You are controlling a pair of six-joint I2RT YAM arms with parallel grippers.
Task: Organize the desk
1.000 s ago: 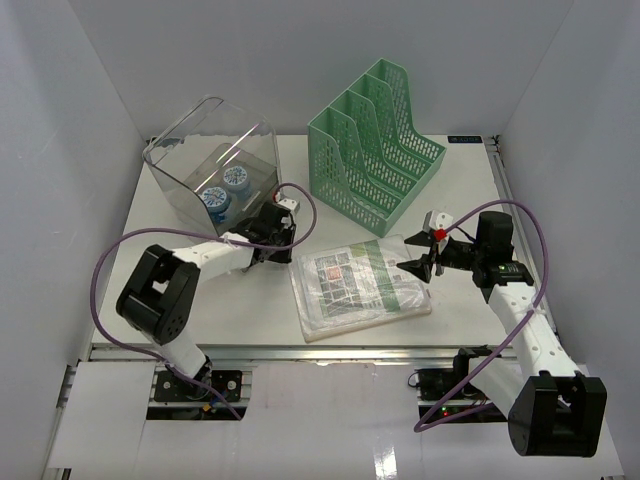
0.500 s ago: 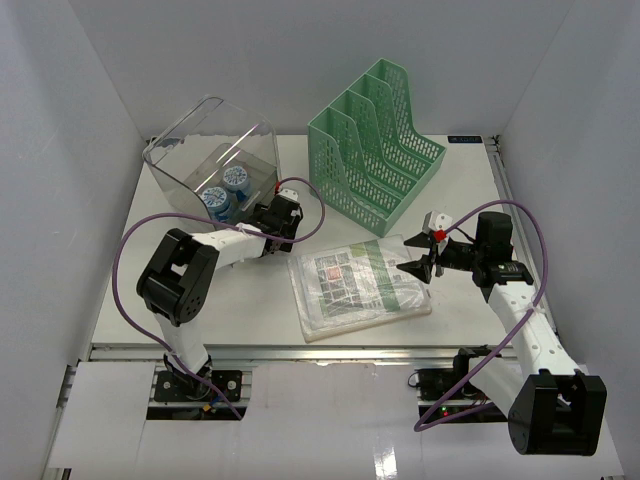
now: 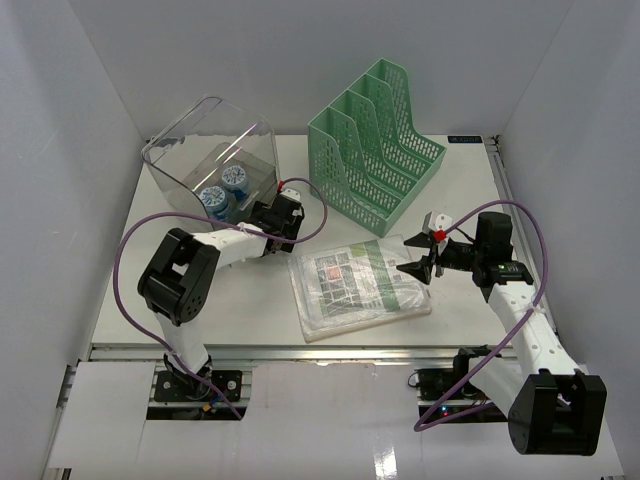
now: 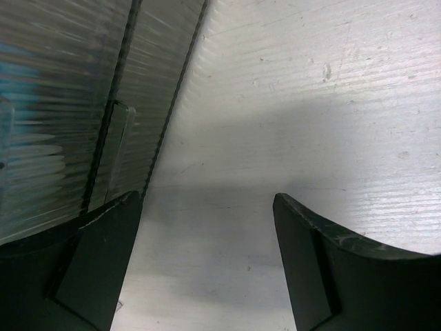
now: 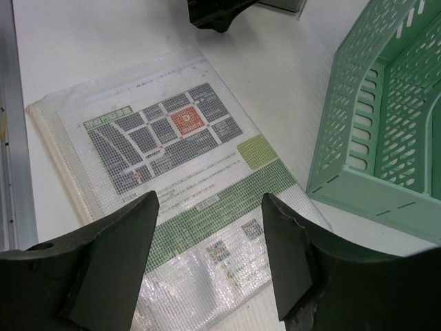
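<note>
Left fingers (image 4: pixel 103 262): spread, empty, just beside the ribbed wall of a clear plastic bin (image 3: pixel 215 160), left of the glossy mesh-lined document pouch (image 3: pixel 355 285). Right fingers (image 5: pixel 117 255): spread, empty, over the pouch's right edge. The flat white counter (image 3: pixel 200 310) lies under the pouch, with a green perforated file rack (image 3: pixel 375 150) behind it.

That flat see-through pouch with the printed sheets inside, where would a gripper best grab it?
The mesh document pouch lies flat on the desk, so only a thin edge can be pinched. Probably best its right edge, approached low from the right, where the open right gripper hovers.
</note>
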